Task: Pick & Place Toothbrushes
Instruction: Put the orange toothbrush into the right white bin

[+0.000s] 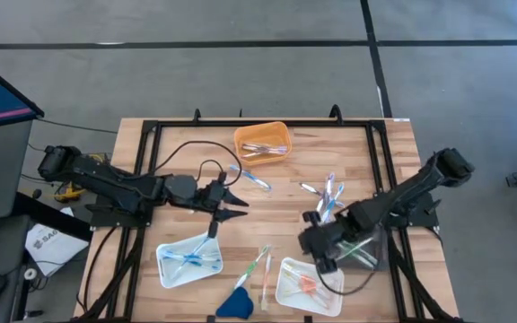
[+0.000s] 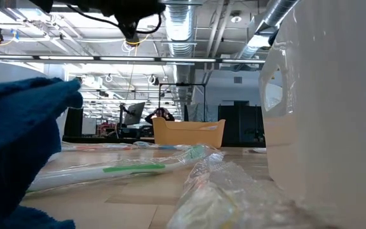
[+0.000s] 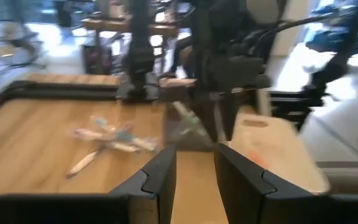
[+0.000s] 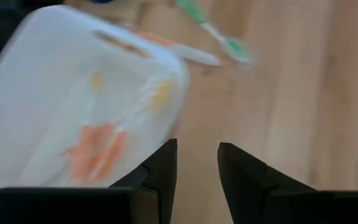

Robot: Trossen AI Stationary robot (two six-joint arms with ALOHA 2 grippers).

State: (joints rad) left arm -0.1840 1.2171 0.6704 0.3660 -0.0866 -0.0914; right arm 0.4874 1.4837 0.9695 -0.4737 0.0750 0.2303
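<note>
Toothbrushes lie loose on the wooden table: a bunch point(image 1: 328, 193) at the right, one point(image 1: 249, 177) near the middle, two point(image 1: 260, 269) near the front. A white tray point(image 1: 170, 271) holds blue ones and another white tray point(image 1: 287, 294) holds orange ones point(image 4: 95, 149). An orange tray point(image 1: 260, 142) at the back also holds some. My left gripper point(image 1: 239, 205) hovers open over the table's middle with nothing between its fingers point(image 3: 194, 171). My right gripper point(image 1: 323, 262) hangs open above the orange-brush tray's far edge, also with nothing between its fingers point(image 4: 197, 165).
A dark-blue wedge point(image 1: 236, 302) lies at the front edge and fills the low view's left side point(image 2: 18, 146). A clear tray point(image 1: 372, 256) with green brushes sits under the right arm. A black frame point(image 1: 380, 161) rims the table. A green toothbrush point(image 4: 216, 34) lies between the white trays.
</note>
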